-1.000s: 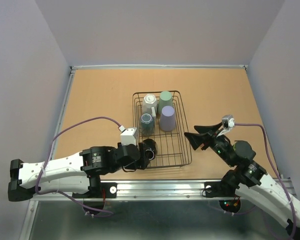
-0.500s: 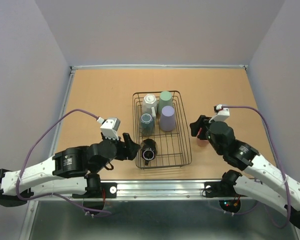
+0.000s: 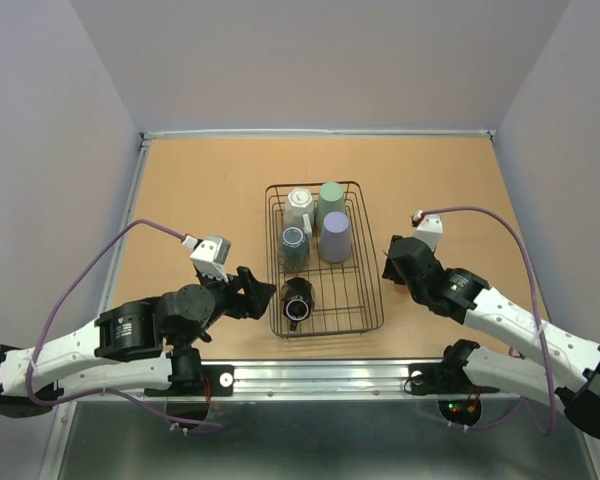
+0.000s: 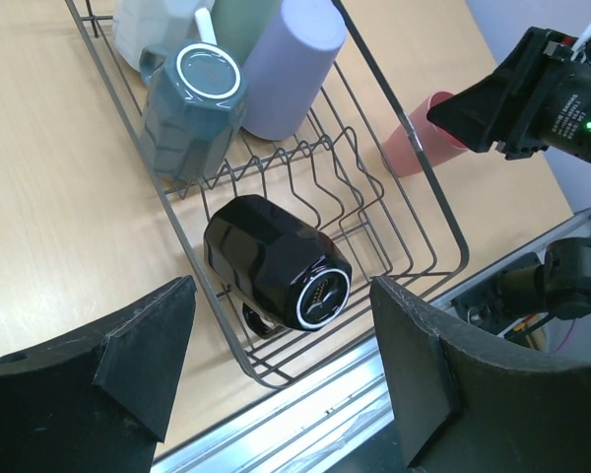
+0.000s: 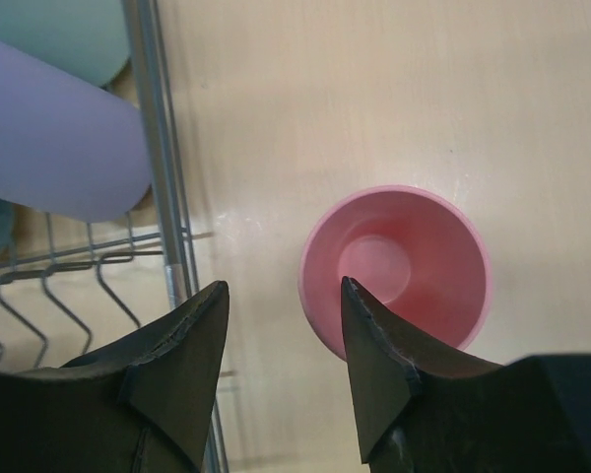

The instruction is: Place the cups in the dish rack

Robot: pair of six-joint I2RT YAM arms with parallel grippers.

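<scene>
The far half of the dish rack (image 3: 313, 184) is crowded; white mug (image 3: 300, 206) and green tumbler (image 3: 330, 198) stand at the back, grey mug (image 3: 294, 245) and lavender tumbler (image 3: 334, 237) close before them, with a small gap showing between these two; black mug (image 3: 298, 298) lies on its side in the near left corner; the near right part is bare wire, open from above; red-pink tumbler (image 5: 394, 266) stands upright on the table (image 3: 200, 190) just beside the rack's right wall, with only a narrow slot between; bare table lies beyond it.

arms (image 3: 70, 350) white, black joints | cables (image 3: 110, 262) purple | left hand (image 4: 281, 286), right hand (image 5: 283, 286) black
</scene>
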